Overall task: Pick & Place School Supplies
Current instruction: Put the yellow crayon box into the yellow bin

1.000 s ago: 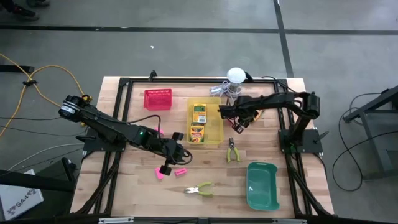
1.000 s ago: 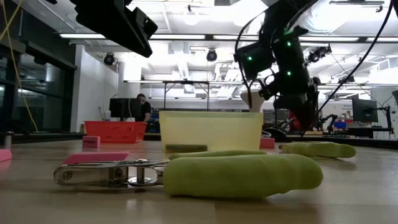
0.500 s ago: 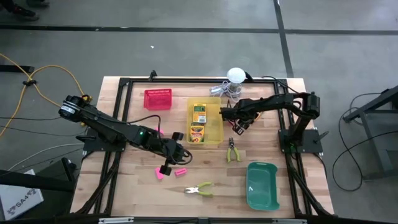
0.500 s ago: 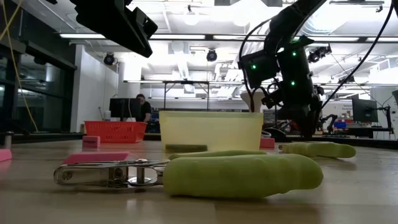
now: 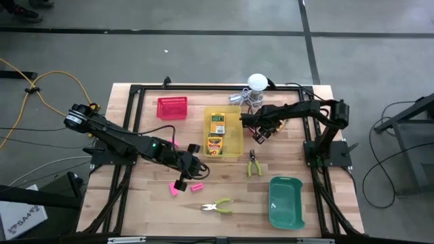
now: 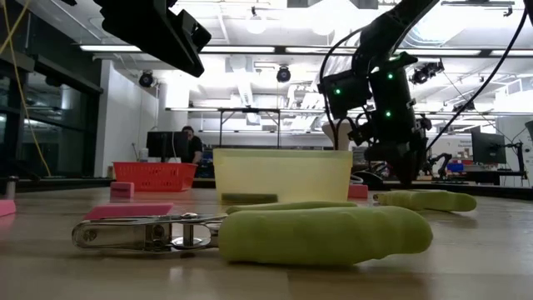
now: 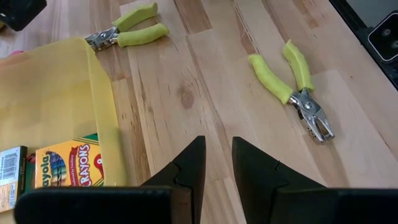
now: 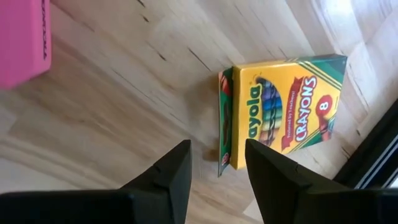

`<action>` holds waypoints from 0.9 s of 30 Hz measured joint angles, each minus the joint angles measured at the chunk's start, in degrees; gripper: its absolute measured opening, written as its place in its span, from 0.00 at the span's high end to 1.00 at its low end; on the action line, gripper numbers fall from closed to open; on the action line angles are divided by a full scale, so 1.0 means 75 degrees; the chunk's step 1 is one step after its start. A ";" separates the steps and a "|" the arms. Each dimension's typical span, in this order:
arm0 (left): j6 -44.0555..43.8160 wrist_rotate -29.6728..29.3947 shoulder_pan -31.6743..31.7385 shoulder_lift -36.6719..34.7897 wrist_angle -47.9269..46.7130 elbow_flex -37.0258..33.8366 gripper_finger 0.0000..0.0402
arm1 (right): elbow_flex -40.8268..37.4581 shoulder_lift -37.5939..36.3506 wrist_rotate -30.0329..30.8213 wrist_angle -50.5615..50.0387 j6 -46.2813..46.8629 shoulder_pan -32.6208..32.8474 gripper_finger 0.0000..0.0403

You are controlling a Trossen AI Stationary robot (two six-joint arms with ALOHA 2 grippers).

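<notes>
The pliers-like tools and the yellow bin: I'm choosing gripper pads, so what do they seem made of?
Tool: bare shiny metal jaws, which glint, and yellow-green handles that look like matte rubbery sleeves, slightly lumpy; possibly foam or soft plastic. The second tool looks the same. Yellow bin: thin, glossy, translucent plastic, since the crayon box shows through its wall.

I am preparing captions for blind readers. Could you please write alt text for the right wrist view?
Seen past the right gripper, whose two dark fingers stand open and empty, a yellow-and-green crayon box lies flat on the wooden table. A pink eraser block lies apart from it at the picture's edge.
</notes>
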 joint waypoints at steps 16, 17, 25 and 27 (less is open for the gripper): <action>0.0003 0.0008 -0.0002 0.0000 0.0000 0.0000 0.81 | -0.0519 0.0000 0.0239 0.0344 0.0022 0.0006 0.67; 0.0003 0.0008 -0.0002 0.0000 0.0000 0.0000 0.81 | -0.0519 0.0000 0.0241 0.0336 0.0022 0.0006 0.68; 0.0002 0.0006 -0.0002 0.0000 0.0000 0.0000 0.81 | -0.0519 0.0000 0.0230 0.0355 0.0017 0.0006 0.76; 0.0003 0.0006 -0.0002 0.0000 0.0000 0.0000 0.81 | -0.0519 0.0000 0.0188 0.0367 0.0008 0.0006 0.76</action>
